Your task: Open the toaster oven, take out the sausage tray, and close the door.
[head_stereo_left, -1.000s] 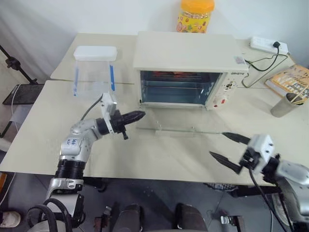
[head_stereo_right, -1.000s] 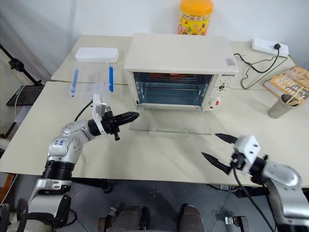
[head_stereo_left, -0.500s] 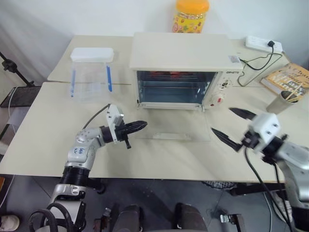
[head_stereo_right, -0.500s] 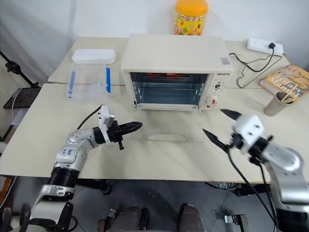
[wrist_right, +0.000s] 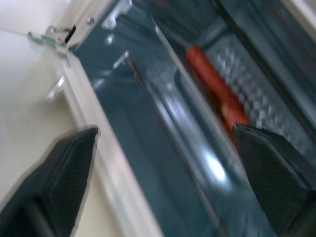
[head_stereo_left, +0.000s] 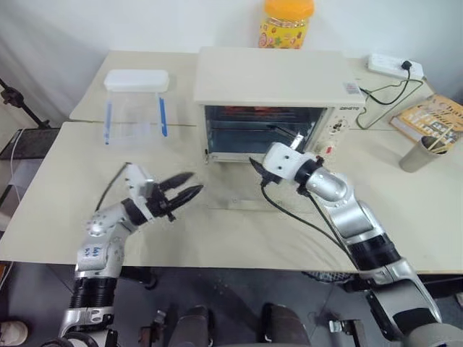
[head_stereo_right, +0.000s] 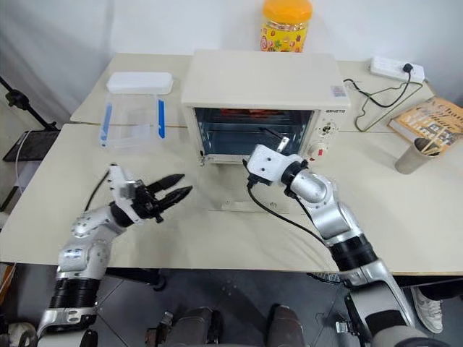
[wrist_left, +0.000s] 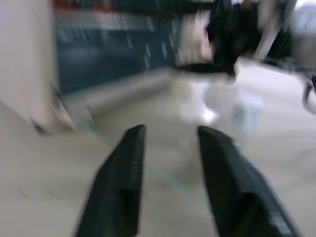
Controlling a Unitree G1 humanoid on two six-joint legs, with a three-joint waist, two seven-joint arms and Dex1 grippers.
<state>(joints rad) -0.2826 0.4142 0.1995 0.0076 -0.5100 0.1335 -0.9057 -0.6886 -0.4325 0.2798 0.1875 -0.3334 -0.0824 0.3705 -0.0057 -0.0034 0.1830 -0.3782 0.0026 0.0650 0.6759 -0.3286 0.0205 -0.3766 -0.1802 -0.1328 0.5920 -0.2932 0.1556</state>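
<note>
Two smooth cream tabletops [head_stereo_left: 65, 181] butt together in front of a pale wall, with dark floor below their near edge. On them stands the toaster oven [head_stereo_left: 271, 101], a boxy cream-white unit with a flat top and side knobs; its glass door [head_stereo_left: 246, 194] lies folded down flat on the table in front of the cavity. Inside, the sausage tray [wrist_right: 256, 98] shows ribbed silver metal with a reddish-brown sausage [wrist_right: 215, 89] on it. The right gripper [head_stereo_left: 278, 148] sits at the oven mouth, its black fingers spread wide and holding nothing. The left gripper [head_stereo_left: 182, 186] hovers over the table left of the door, fingers partly apart and empty. A clear plastic box [head_stereo_left: 136, 105] with blue clips stands to the oven's left, a yellow jar [head_stereo_left: 288, 22] behind it, and a white power strip [head_stereo_left: 391, 66], a book [head_stereo_left: 434, 116] and a metal cup [head_stereo_left: 419, 153] to the right.
</note>
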